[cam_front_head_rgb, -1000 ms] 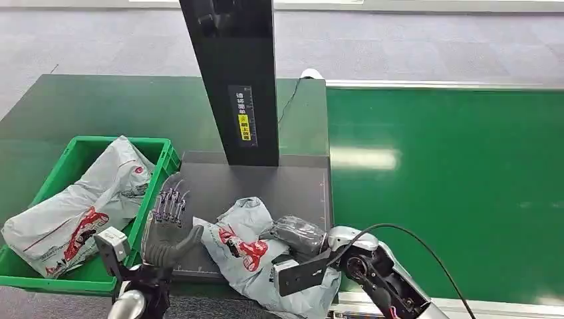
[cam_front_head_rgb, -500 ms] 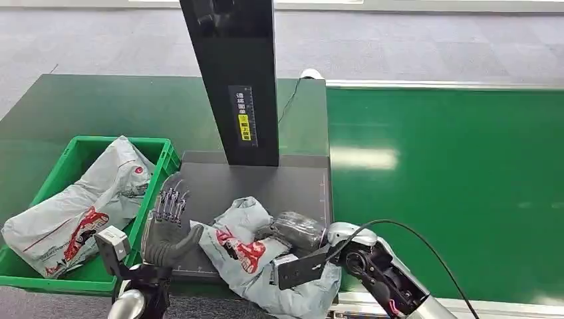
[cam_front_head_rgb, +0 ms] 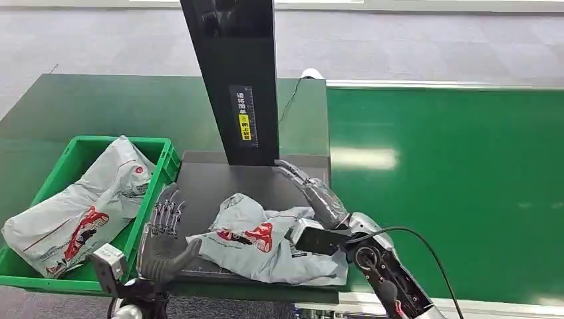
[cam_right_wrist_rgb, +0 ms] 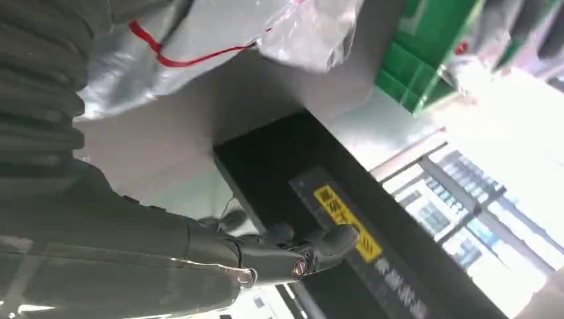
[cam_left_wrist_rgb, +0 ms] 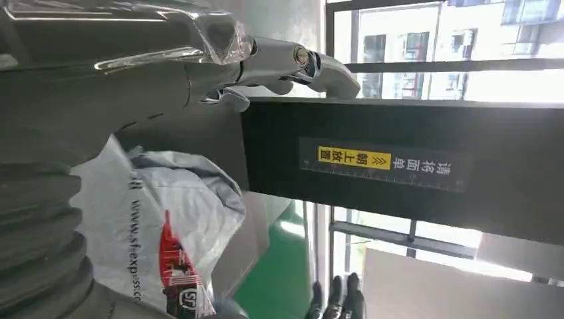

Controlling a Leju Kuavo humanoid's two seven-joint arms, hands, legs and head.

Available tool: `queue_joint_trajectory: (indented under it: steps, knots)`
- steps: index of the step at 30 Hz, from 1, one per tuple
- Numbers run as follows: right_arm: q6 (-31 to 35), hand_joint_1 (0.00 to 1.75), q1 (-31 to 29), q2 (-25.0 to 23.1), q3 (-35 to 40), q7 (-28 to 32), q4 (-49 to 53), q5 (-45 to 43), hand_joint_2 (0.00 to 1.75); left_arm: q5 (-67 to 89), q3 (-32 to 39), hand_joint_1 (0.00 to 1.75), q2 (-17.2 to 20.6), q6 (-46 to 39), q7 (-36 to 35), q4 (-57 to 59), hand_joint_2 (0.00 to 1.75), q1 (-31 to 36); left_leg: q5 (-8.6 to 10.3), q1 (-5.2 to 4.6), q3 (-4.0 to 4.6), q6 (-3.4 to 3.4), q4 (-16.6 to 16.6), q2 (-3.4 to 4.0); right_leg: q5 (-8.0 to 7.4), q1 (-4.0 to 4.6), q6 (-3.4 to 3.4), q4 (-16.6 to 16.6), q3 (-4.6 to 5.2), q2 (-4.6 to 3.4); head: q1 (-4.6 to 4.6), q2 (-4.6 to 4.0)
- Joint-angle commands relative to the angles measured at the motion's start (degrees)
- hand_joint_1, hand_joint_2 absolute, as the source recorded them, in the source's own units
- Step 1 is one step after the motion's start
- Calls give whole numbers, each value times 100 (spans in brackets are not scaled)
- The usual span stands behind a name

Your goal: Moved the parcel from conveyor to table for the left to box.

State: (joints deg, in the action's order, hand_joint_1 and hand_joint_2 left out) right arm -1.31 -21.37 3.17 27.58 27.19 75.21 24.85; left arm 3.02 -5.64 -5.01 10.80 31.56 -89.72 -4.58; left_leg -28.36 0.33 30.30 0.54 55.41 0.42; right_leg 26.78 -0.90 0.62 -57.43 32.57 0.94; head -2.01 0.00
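Grey office carpet ran behind the dark green table (cam_front_head_rgb: pixel 100 106), and the bright green conveyor belt (cam_front_head_rgb: pixel 452 186) stretched off to your right. Half a second earlier your right hand (cam_front_head_rgb: pixel 312 193) lay on the crumpled grey plastic mailer parcel with red print (cam_front_head_rgb: pixel 259 242); at this moment it had let go and lifted clear, fingers stretched out straight and apart, holding nothing, reaching toward the foot of the tall black scanner post (cam_front_head_rgb: pixel 236 80). The parcel had spread out flatter on the dark grey scanning plate (cam_front_head_rgb: pixel 219 183), near the table's front edge, just left of the belt. Your left hand (cam_front_head_rgb: pixel 163 236) waited just left of the parcel, palm up and fingers spread, empty and not touching it. On the far left, the green plastic crate (cam_front_head_rgb: pixel 159 156) already held another grey mailer bag (cam_front_head_rgb: pixel 80 212). I judge your right arm's share done: the parcel was delivered, and boxing now fell to the left hand.
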Motion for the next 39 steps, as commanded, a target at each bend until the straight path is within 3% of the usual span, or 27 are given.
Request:
queue_joint_trajectory:
  steps: [1,4,13,18,20,26,28,32,36,39]
  knots:
    - [52,0,20,-103,-423,64,39,-257,175,184,-144,0,60,83,131,-15,175,-38,2,2,2,0,0,-1,-3,2,-4,1,2,-4,-2,0]
    - [57,0,-53,-61,-440,37,-73,-336,175,489,-481,0,230,340,164,-72,175,-39,2,6,2,-1,0,-2,-5,6,-5,6,1,-7,-2,0]
    - [99,0,-112,-48,-435,-76,-267,-468,175,1480,-1037,0,284,197,187,5,175,-41,2,4,-2,0,-1,-4,-4,4,-5,5,-4,-5,0,0]
    - [-665,0,-18,74,-209,-203,-202,-653,175,2106,-1504,0,346,22,106,350,175,267,5,5,1,0,-3,-4,-6,5,-6,7,-2,-5,0,0]
    - [-1014,0,-89,226,88,-369,-339,-284,175,2053,-1736,0,277,46,125,664,175,510,5,1,-3,0,-3,-15,-1,1,-3,5,-6,9,0,0]
    - [-1096,0,-225,248,264,-461,-580,-18,175,2086,-1938,0,278,71,127,806,175,634,5,3,-6,-2,-5,-3,-7,3,-3,10,-6,-6,0,0]
    - [-1237,0,-366,302,501,-528,-765,217,175,2308,-2214,0,268,89,-29,934,175,822,3,4,-7,-1,-5,1,-7,4,-4,11,-7,-9,0,0]
    - [-1347,0,-343,370,617,-365,-848,214,175,3608,-2745,0,142,-741,-826,1426,175,1310,6,2,-4,-1,-2,-14,-4,2,-2,6,-7,8,2,0]
    - [-1313,0,-286,377,607,-346,-788,229,175,3649,-2800,0,116,-814,-961,1525,175,1390,10,7,-3,-2,-4,-21,-9,7,-5,15,-11,9,0,0]
    - [-1242,0,-144,260,522,-347,-789,282,175,4364,-2997,0,-115,-1168,-1686,1944,175,1679,9,8,-3,-1,-5,-18,-10,9,-6,17,-10,5,0,0]
